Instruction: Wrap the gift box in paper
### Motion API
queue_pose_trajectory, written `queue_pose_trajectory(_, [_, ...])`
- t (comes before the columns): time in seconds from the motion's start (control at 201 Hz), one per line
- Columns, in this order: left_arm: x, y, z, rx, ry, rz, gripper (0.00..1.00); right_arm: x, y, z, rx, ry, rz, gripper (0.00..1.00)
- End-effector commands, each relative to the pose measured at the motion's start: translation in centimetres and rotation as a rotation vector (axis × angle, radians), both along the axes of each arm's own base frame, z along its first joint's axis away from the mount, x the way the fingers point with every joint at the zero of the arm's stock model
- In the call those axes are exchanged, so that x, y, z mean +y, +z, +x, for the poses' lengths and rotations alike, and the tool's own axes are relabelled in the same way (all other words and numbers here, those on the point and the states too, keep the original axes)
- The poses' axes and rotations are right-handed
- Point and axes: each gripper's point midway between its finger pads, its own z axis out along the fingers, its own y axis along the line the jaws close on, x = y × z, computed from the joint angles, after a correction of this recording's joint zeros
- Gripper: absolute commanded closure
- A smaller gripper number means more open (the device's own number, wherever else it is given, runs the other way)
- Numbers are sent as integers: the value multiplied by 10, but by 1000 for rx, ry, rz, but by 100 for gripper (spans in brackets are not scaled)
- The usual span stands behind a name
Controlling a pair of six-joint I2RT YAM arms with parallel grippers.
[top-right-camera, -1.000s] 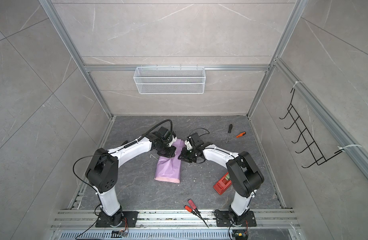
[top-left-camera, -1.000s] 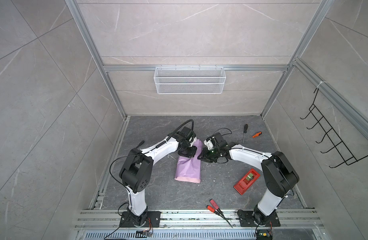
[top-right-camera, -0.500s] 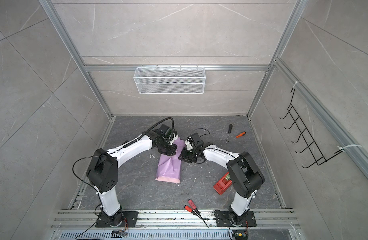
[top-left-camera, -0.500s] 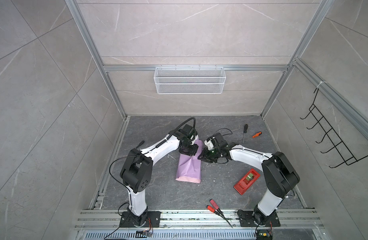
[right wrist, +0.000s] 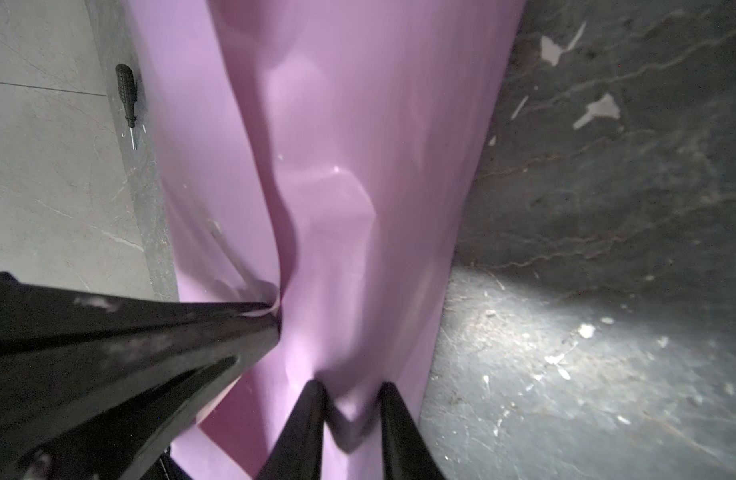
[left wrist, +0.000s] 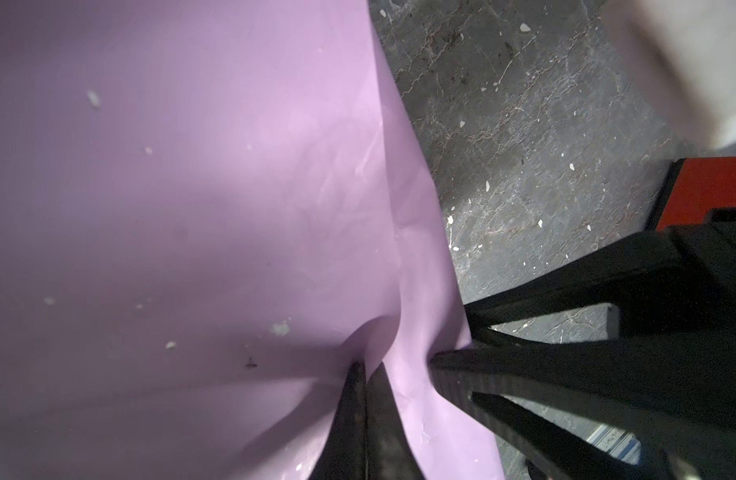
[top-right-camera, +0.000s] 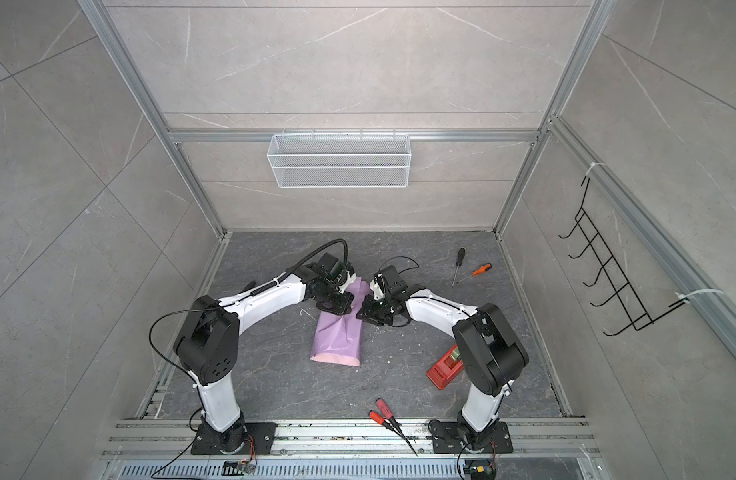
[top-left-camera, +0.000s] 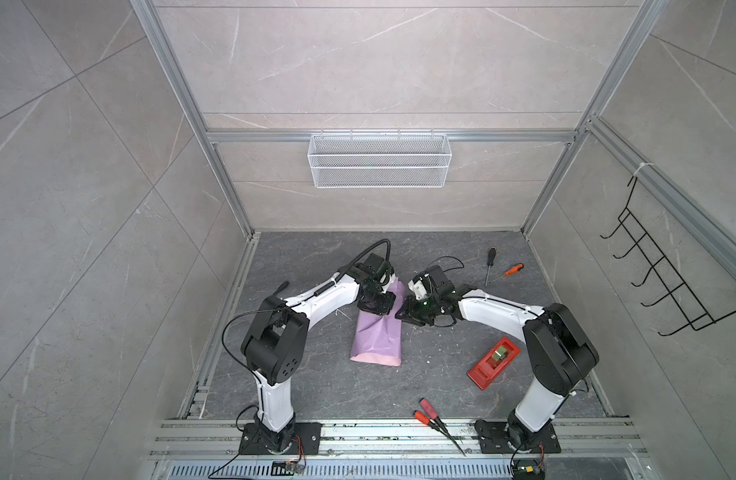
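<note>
Counter [top-left-camera: 308, 386], dark grey marble-look, carries everything. White wire basket [top-left-camera: 379, 160] on the far wall and black hook rack [top-left-camera: 657, 286] on the right wall sit well clear, no obstruction.

Paper [top-left-camera: 376, 340] lies mid-counter as a long loose tube, lilac outside, pink showing at the near end, far end bunched btwn the two arms. Gift box not visible in any view; prob. inside the tube, can't confirm.

Left end effector [left wrist: 368, 368] is clenched on a pinch of paper at the far end, jaws tight together. Right end effector [right wrist: 350, 386] is just beside it at the paper's right edge, jaws a little apart w/ a puckered fold caught btwn them, so grasping paper too.

Handling: sheet looks thin, light, floppy, creased. Smooth face will likely slip from a weak pinch and tear if the arms pull against each other. Best taken at edges or folds, close to the box, so the wrap stays snug. Box, if inside, could slide out the open near end.

Around: red tape dispenser [top-left-camera: 493, 363] near right, by the right arm's elbow. Red-handled pliers [top-left-camera: 430, 411] at the near edge. Black-handled screwdriver [top-left-camera: 490, 259] and orange-handled screwdriver [top-left-camera: 514, 270] far right. None touch the paper.
</note>
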Motion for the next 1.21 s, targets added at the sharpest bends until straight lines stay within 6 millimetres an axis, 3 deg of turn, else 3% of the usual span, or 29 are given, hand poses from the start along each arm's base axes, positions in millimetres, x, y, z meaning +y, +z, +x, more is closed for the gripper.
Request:
queue_pose_trajectory(0.0, [-22, -29, -57, 199, -113, -49, 99, -24, -52, -50, 204, 16, -178, 74])
queue_pose_trajectory(0.1, [-19, -31, -55, 198, -106, -41, 99, -20, -38, -44, 185, 14, -134, 68])
queue_pose_trajectory(0.334, [-13, -35, -52, 194, -84, -24, 99, -33, 10, -14, 118, -67, -4, 60])
queue_pose_trajectory(0.488, [-13, -35, -52, 192, -86, -24, 99, -21, 24, 0, 95, -73, 54, 51])
queue_pose_trajectory(0.832, [-14, -38, -52, 198, -89, -24, 99, -30, 14, 16, 94, -144, -3, 31])
queue_pose_trajectory(1.006, [-14, -39, -51, 197, -89, -24, 99, -36, -4, 13, 131, -170, -43, 31])
queue_pose_trajectory(1.2, [-15, -41, -52, 198, -95, -26, 99, -37, -19, 11, 160, -175, -61, 39])
